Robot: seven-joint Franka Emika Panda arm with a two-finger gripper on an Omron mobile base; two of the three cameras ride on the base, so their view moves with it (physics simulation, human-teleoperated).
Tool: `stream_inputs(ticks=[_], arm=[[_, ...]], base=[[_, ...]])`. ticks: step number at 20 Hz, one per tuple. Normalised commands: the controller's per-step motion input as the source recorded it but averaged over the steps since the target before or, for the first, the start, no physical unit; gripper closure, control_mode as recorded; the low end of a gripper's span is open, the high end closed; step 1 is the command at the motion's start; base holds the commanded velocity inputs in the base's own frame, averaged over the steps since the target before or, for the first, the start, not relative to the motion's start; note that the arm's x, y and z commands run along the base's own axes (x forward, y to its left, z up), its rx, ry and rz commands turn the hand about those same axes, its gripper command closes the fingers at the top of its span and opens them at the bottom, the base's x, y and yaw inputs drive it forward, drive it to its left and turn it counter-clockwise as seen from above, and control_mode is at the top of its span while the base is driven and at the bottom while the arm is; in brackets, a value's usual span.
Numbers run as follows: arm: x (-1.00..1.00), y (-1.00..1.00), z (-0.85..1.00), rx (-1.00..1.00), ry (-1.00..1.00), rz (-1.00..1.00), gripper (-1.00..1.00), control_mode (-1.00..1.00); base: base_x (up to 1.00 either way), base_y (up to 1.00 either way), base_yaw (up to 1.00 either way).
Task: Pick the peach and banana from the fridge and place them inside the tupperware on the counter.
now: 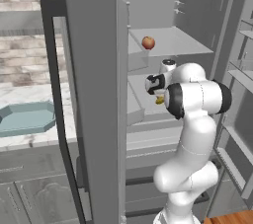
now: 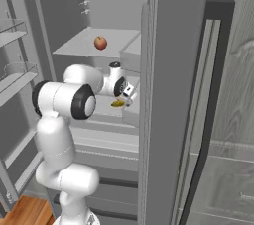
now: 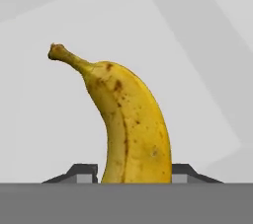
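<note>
Up close, hand (image 3: 132,176) clamps banana (image 3: 129,124); peach (image 1: 148,43) above.

banana (image 3: 133,129) between end effector (image 3: 134,172) fingers (image 3: 81,172) | stem upper left | pale shelf (image 3: 44,119) behind

1. The banana (image 3: 132,124) is yellow with brown freckles and a dark stem. It stands between the two finger tips of the gripper (image 3: 134,171), which touch it on both sides, with the stem pointing away from the hand.
2. The peach (image 1: 148,43) is small, round and red-orange. It rests on a fridge (image 1: 94,94) shelf above the gripper and farther in.
3. The tupperware (image 1: 27,118) is a shallow, lidless blue-grey tray on the marble counter (image 1: 34,141), well apart from the gripper, beyond the open fridge door.
</note>
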Motion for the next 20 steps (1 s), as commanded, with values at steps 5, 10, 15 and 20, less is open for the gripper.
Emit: stream_inputs(ticks=[5,10,15,20], arm=[[-0.98,0.08,0.01,0.0,-0.11,0.0,1.0,-1.0],[-0.87,0.06,0.4,0.0,-0.03,0.0,1.0,-1.0],[-0.72,0.0,0.8,0.0,0.0,0.0,1.0,-1.0],[-0.82,0.04,0.72,0.0,0.0,0.0,1.0,-1.0]], base=[[0.0,0.0,0.0],[0.0,0.0,0.0],[0.0,0.0,0.0],[0.0,0.0,0.0]])
